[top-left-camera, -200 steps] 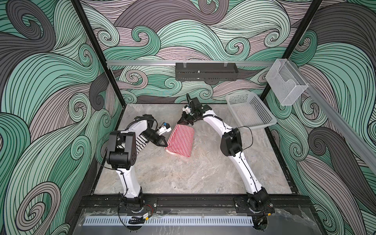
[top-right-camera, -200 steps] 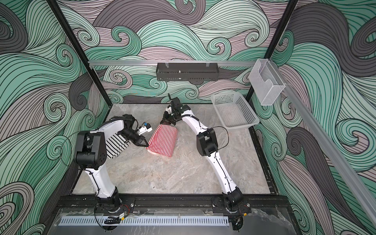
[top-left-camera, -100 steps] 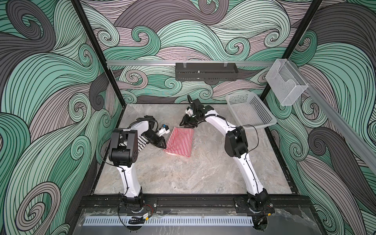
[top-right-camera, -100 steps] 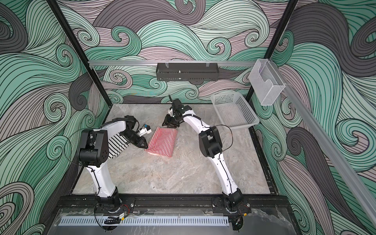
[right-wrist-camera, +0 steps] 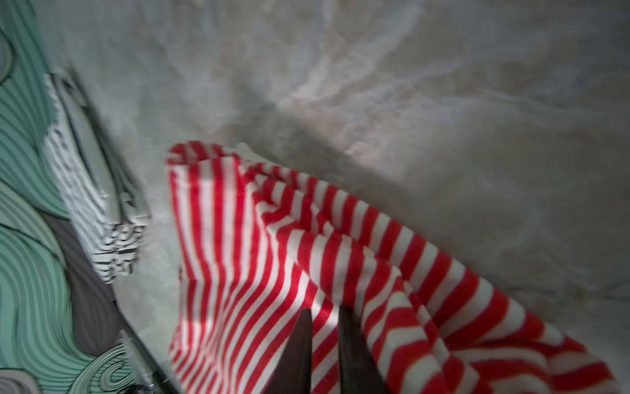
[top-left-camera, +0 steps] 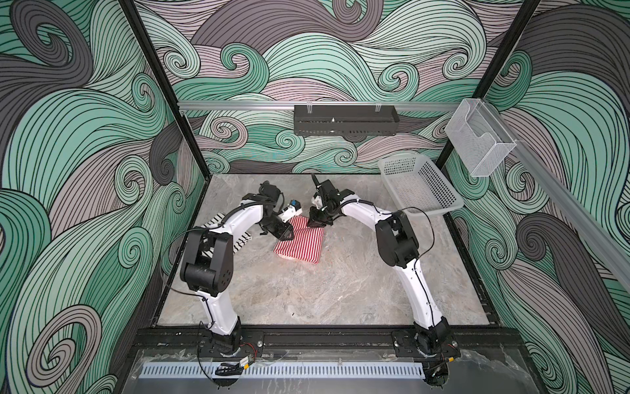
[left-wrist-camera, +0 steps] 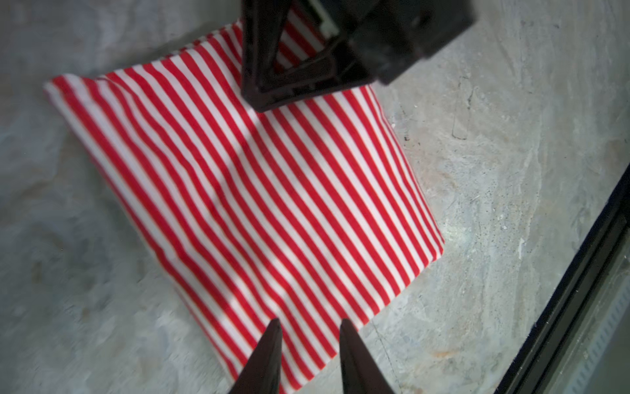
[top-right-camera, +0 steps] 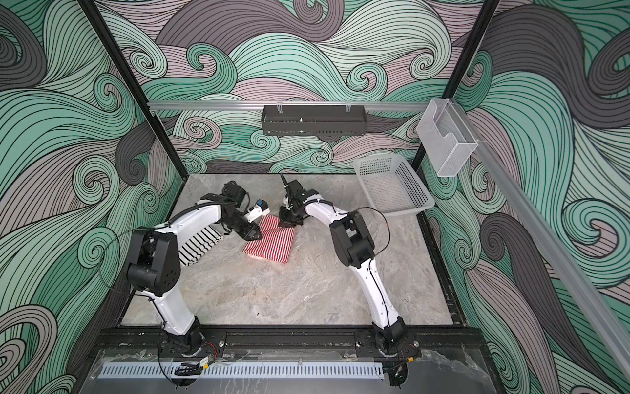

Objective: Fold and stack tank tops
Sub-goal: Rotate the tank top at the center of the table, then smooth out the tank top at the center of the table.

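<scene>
Red-and-white tank top [top-left-camera: 300, 244] laid folded mid-table, black-and-white tank top [top-right-camera: 199, 244] near it. Left gripper [left-wrist-camera: 310, 322] narrowly parted, empty; right gripper [right-wrist-camera: 325, 311] almost closed over cloth, hold cannot be told. Fold may be dragged open by a snagged layer

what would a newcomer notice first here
The red-and-white striped top, folded into a rectangle near the centre, stands out first, with the left pincer over its left side and right pincer at its far edge. A black-and-white striped top lies partly under the left arm, and a white basket sits in the far right corner.
</scene>
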Robot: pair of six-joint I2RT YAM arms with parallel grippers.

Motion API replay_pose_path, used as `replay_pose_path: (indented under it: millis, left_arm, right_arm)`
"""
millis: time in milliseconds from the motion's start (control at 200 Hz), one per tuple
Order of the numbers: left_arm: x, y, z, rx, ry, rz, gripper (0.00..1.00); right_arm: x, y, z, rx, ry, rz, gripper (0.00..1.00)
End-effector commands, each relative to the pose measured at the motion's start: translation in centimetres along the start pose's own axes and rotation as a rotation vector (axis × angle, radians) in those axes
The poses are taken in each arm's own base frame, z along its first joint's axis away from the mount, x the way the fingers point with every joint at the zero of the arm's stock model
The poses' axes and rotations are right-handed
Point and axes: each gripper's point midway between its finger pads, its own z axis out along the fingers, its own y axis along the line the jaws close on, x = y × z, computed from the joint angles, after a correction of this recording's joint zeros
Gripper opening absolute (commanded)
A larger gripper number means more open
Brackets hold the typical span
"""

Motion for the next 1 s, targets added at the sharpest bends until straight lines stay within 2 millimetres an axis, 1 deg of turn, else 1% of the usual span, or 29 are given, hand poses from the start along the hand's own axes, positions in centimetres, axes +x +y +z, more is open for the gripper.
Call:
replay_pose_path:
  millis: [0,85,120,195,215,270,280,355,435,470,520,586,636,651,711,756,796,901,996]
  left_arm:
    - [0.1,0.2,2.8,-0.032,0.080,0.002,0.33]
    - [0.5,1.0,4.5,-0.067,0.162,-0.021,0.32]
    - [0.9,0.5,4.8,-0.041,0.197,-0.024,0.32]
    - [1.2,0.0,5.1,-0.032,0.218,-0.009,0.31]
    - [1.2,-0.1,5.1,-0.035,0.219,-0.001,0.31]
    - [1.4,0.0,5.1,-0.052,0.225,0.017,0.31]
    - [1.4,-0.1,5.1,-0.055,0.227,0.021,0.32]
    - [1.7,0.4,5.0,-0.088,0.253,0.034,0.32]
    - [1.5,0.4,4.5,-0.104,0.259,0.043,0.31]
    - [0.9,0.0,3.9,-0.098,0.230,0.045,0.31]
    - [-0.2,-1.3,2.8,-0.061,0.160,0.057,0.31]
    - [-1.3,-3.6,1.3,0.010,0.070,0.080,0.33]
    - [-1.7,-5.4,0.5,0.060,0.026,0.109,0.33]
    - [-1.7,-5.8,0.4,0.071,0.021,0.115,0.34]
    - [-1.5,-7.4,0.1,0.105,0.028,0.133,0.34]
    - [-1.0,-8.3,0.2,0.124,0.055,0.138,0.34]
    - [-0.4,-8.9,0.5,0.139,0.083,0.138,0.34]
    - [1.9,-10.2,1.6,0.176,0.165,0.143,0.34]
    - [4.0,-11.0,2.8,0.192,0.217,0.156,0.34]
  right_arm:
    - [-0.4,-1.1,-1.7,0.054,-0.057,-0.010,0.23]
    - [1.3,-3.1,-1.6,0.100,-0.036,0.021,0.24]
    - [2.1,-3.8,-1.9,0.122,-0.037,0.035,0.24]
    - [4.4,-5.3,-2.7,0.163,-0.038,0.062,0.24]
    - [5.0,-5.5,-3.2,0.172,-0.045,0.068,0.25]
    - [7.0,-6.4,-4.3,0.200,-0.054,0.095,0.26]
    - [7.6,-6.6,-4.3,0.207,-0.046,0.103,0.26]
    - [10.5,-6.6,-5.8,0.201,-0.069,0.128,0.27]
    - [13.3,-5.1,-6.9,0.165,-0.081,0.123,0.28]
    - [14.0,-4.2,-7.5,0.145,-0.096,0.099,0.30]
    - [14.8,-3.2,-8.2,0.132,-0.103,0.066,0.30]
    - [14.8,-2.3,-9.4,0.116,-0.136,0.035,0.31]
    - [14.6,-2.4,-10.0,0.121,-0.165,0.032,0.32]
    - [14.0,-2.0,-10.2,0.107,-0.192,0.027,0.31]
    - [13.1,-2.0,-10.3,0.097,-0.210,0.027,0.31]
    - [12.6,-2.0,-9.9,0.084,-0.201,0.027,0.30]
    - [11.9,-2.4,-9.5,0.073,-0.192,0.036,0.28]
    - [9.8,-3.4,-8.2,0.001,-0.191,0.089,0.22]
    - [7.4,-3.1,-7.5,-0.101,-0.214,0.126,0.19]
